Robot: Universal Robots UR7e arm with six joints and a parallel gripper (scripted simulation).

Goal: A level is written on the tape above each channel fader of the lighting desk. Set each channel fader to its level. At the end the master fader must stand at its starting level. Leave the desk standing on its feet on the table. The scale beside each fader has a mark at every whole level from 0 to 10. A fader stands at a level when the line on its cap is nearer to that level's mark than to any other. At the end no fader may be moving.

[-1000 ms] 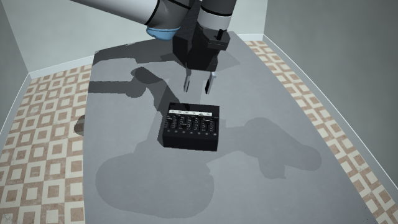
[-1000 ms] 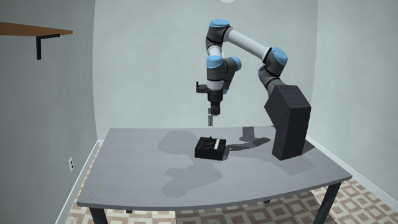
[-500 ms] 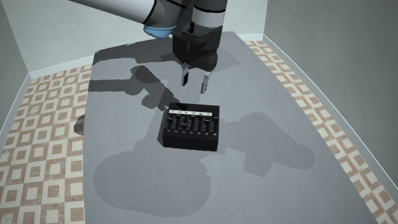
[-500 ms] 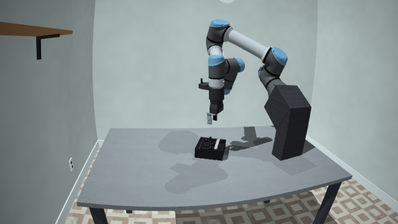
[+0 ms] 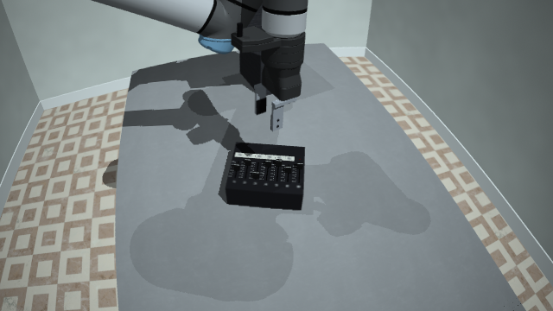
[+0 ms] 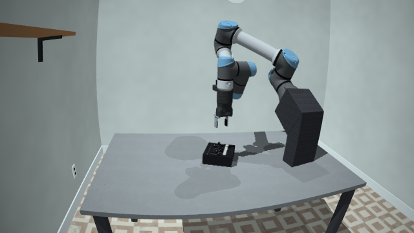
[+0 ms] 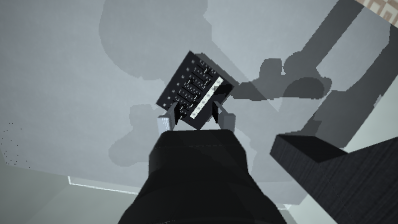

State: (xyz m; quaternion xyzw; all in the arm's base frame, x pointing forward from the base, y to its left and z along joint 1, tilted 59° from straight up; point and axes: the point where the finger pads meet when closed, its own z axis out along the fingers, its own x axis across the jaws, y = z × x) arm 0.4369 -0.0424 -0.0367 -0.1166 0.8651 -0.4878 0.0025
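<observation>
Your gripper (image 5: 269,113) (image 6: 221,122) (image 7: 196,108) hangs above desk, fingers wide apart, nothing between. Largest: table (image 5: 371,268) (image 6: 145,194) (image 7: 60,75), under everything. Next, your desk (image 5: 264,196) (image 6: 217,160) (image 7: 172,90), sitting on table, apart from fingers. Smallest: white tape (image 5: 264,156) (image 6: 226,149) (image 7: 206,98) along desk's top; you can't read its levels here.

Room: plain, workshop or lab unclear
Worktop (image 5: 389,259) (image 6: 145,194) (image 7: 60,75): grey, robot pedestal (image 6: 312,136) (image 7: 320,150) stood near one edge
</observation>
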